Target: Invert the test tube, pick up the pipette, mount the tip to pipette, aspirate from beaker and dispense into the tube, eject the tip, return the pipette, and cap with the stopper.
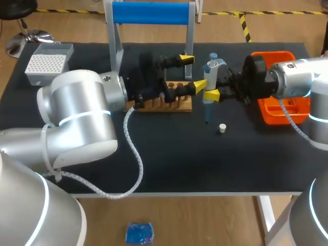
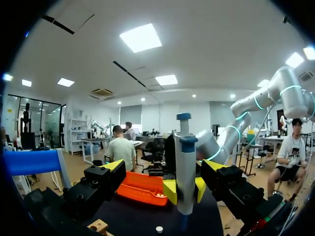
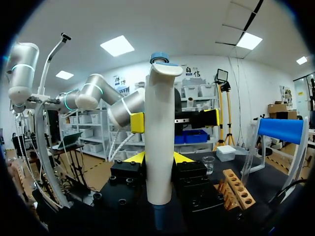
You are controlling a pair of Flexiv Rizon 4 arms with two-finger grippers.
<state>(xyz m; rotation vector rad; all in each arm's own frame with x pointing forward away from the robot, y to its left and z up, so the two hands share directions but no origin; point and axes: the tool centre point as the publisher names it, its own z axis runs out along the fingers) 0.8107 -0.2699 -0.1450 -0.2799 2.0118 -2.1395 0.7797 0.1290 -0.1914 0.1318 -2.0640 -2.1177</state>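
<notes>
Most steps remain: the right claw (image 3: 159,158) clamps the upright white-and-blue plastic pipette (image 1: 211,72), the left claw (image 1: 192,73) gapes wide at its nine o'clock, and the small white stopper (image 1: 222,128) lies unused.

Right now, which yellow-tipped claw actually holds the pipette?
The right gripper, clamped on the pipette from both sides; the left gripper stands wide open, not touching it.

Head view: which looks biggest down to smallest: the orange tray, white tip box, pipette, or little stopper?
1. orange tray, though the right arm hides part
2. white tip box
3. pipette
4. stopper
</notes>
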